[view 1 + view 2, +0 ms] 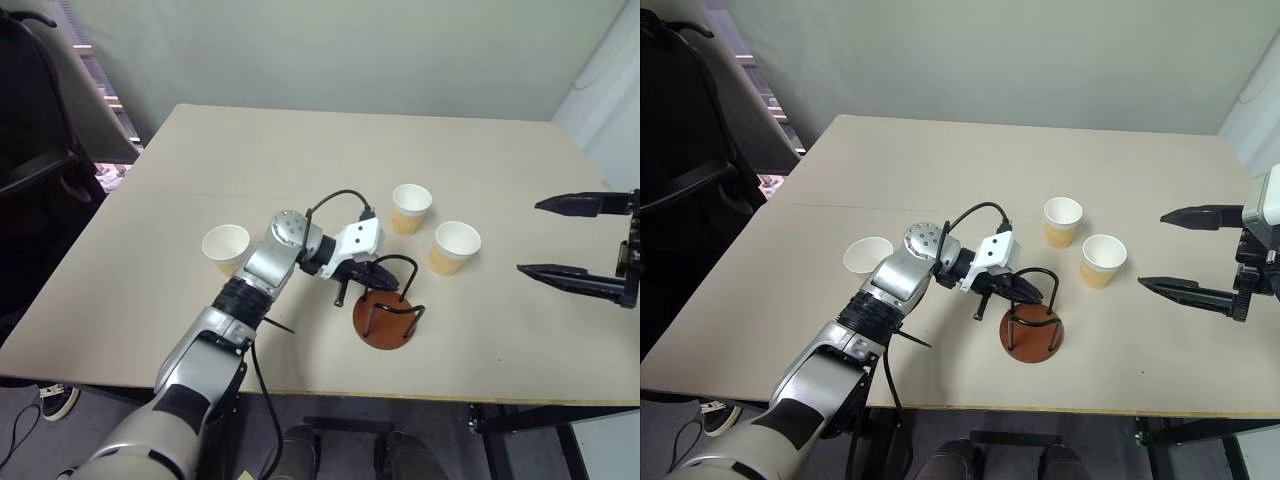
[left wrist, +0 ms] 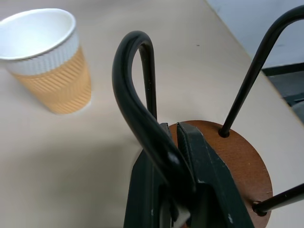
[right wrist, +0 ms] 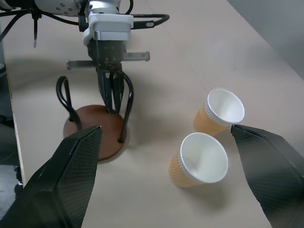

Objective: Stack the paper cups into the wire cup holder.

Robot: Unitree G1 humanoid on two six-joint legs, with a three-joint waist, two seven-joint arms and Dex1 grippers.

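The wire cup holder [image 1: 385, 320] stands upright near the table's front edge, black wire loops on a round reddish-brown base. My left gripper [image 1: 384, 277] is shut on one of its wire loops [image 2: 137, 90], well above the base. Three tan paper cups stand upright on the table. One cup [image 1: 226, 245] is left of my left arm. The other two cups [image 1: 411, 208] [image 1: 455, 247] stand side by side, right of the holder. My right gripper [image 1: 530, 237] hangs open above the table's right side, apart from the cups, with nothing between its fingers.
The tan table [image 1: 330, 150] stretches bare behind the cups. A dark chair [image 1: 40, 150] stands off the table's left edge. The holder's base sits a short way from the front edge [image 1: 400, 395].
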